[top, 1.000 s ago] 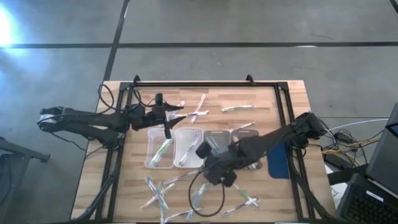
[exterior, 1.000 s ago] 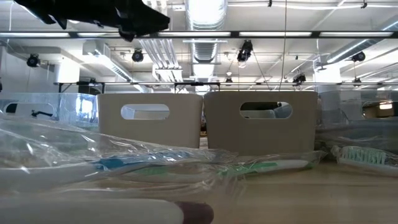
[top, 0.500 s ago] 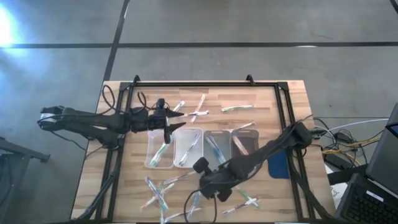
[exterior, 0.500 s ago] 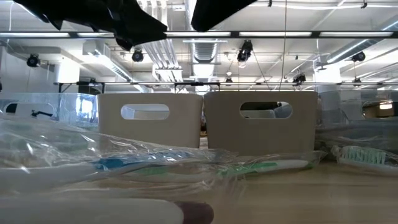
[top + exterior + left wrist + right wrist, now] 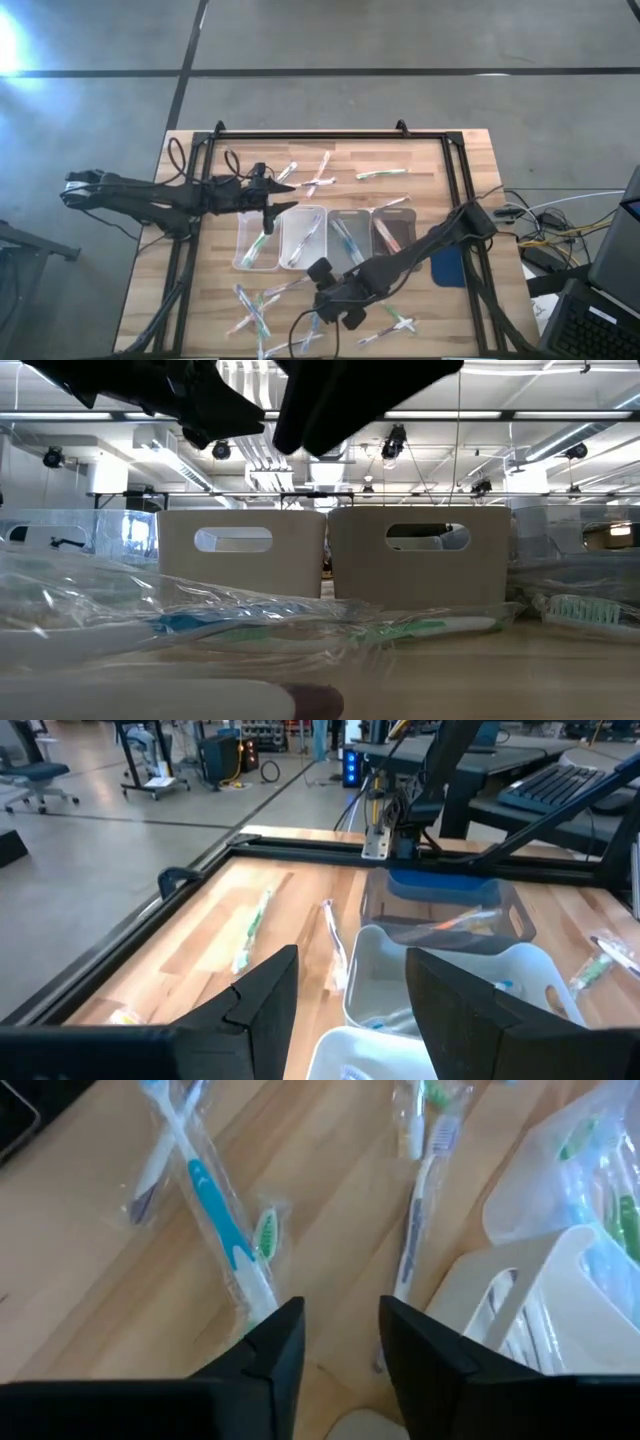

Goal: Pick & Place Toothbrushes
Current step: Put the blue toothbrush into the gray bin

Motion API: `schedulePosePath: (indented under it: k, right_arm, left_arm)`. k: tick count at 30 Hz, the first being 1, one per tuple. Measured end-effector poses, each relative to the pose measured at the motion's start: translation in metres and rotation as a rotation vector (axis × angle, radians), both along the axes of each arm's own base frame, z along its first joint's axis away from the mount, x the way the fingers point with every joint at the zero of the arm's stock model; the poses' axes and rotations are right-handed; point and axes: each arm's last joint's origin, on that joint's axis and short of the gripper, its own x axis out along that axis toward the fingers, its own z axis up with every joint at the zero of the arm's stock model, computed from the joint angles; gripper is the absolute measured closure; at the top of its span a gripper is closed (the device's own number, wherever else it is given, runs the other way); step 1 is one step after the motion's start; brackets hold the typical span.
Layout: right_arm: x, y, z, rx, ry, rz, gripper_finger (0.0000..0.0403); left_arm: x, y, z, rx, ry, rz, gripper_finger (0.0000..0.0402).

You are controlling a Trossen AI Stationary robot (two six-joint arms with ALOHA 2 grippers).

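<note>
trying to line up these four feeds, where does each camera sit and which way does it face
High view: above the table, straight down; both arms, left hand over the trays, right hand over loose toothbrushes.
Low view: at table-top height, level across wrapped toothbrushes to two bins; dark arm parts overhead.
Left wrist view: past open fingers toward the trays.
Right wrist view: down past parted fingers at a blue toothbrush.
Shared: the high and left wrist views both show the trays.

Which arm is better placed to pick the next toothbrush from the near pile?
The right. Its open gripper is coming down over a blue wrapped toothbrush in that pile, while the left gripper hangs over the trays.
</note>
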Motion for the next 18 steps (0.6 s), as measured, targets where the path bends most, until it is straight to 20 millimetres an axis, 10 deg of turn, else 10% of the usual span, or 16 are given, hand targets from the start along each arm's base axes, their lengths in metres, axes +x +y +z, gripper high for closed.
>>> schedulePosePath:
  k: [18]
  right_arm:
    - [0.007,0.007,-0.031,0.067,0.065,-0.046,0.0220]
  left_arm:
    - [0.000,0.000,-0.002,-0.013,0.020,0.004,0.0211]
